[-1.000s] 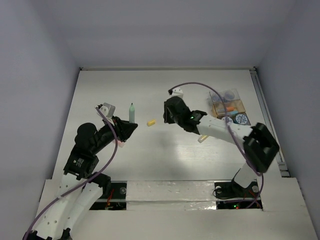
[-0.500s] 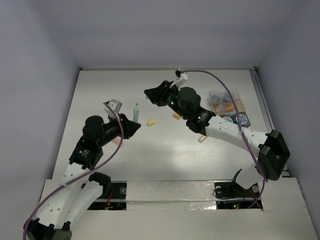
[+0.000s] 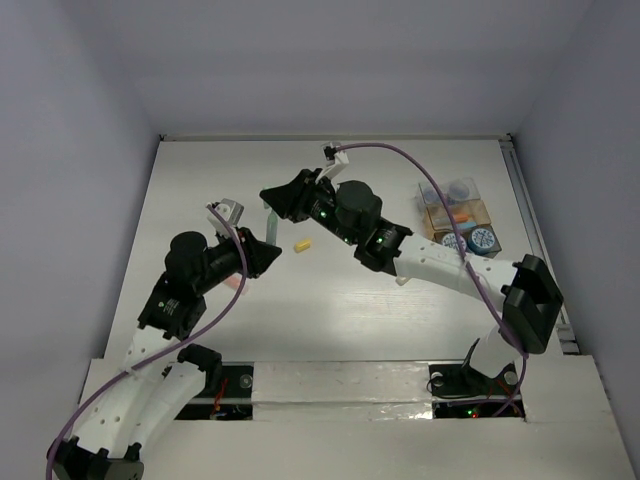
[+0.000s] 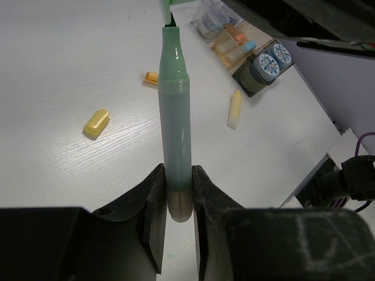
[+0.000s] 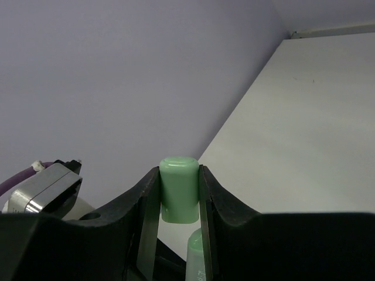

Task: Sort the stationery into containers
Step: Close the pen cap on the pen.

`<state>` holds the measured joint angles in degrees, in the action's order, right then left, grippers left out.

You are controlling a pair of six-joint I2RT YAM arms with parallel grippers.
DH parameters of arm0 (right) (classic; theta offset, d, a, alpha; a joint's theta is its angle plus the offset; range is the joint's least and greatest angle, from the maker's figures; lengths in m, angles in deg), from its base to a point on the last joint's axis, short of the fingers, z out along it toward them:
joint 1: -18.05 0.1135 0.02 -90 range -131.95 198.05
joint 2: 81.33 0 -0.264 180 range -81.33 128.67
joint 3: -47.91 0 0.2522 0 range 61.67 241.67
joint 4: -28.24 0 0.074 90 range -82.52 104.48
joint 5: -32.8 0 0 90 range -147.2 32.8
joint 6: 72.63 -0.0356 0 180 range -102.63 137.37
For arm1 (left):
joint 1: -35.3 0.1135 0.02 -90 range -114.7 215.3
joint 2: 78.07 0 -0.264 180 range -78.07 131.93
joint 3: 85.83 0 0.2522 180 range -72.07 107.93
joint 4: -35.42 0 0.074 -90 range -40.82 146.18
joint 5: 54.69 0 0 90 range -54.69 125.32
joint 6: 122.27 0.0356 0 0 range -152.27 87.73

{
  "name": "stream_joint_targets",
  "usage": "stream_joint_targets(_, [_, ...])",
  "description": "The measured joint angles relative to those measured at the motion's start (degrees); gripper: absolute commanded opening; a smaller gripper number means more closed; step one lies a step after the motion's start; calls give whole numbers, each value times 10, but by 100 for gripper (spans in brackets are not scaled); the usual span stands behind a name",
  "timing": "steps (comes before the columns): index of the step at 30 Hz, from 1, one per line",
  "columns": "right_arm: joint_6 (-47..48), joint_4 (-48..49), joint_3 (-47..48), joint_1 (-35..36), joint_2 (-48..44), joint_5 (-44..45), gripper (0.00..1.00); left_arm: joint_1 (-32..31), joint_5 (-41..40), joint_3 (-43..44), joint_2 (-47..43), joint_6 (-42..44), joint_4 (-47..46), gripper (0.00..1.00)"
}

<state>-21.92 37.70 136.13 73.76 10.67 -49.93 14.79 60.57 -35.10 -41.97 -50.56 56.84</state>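
Black-and-white arms [image 3: 440,265], purple cables [image 3: 385,147]

A white, wood-grained counter [image 3: 200,200] sits boxed in by plain pale lavender walls [image 3: 330,60] at its far, left and right edges. A metal rail [image 3: 535,240] runs along the right edge. The light is soft and even.

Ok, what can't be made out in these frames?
- Right wrist: pen cut off by the bottom edge, below the cap.
- Left wrist: cap cut off by the top edge; whether it is seated is unclear.
- Top view: cap hidden by the right tool; containers' contents too small.
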Motion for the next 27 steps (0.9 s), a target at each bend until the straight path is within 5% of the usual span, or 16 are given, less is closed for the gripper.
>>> stream_joint_targets(27, [7, 11, -3, 0, 17, 10, 9, 0, -24, 0, -22, 0, 1, 0])
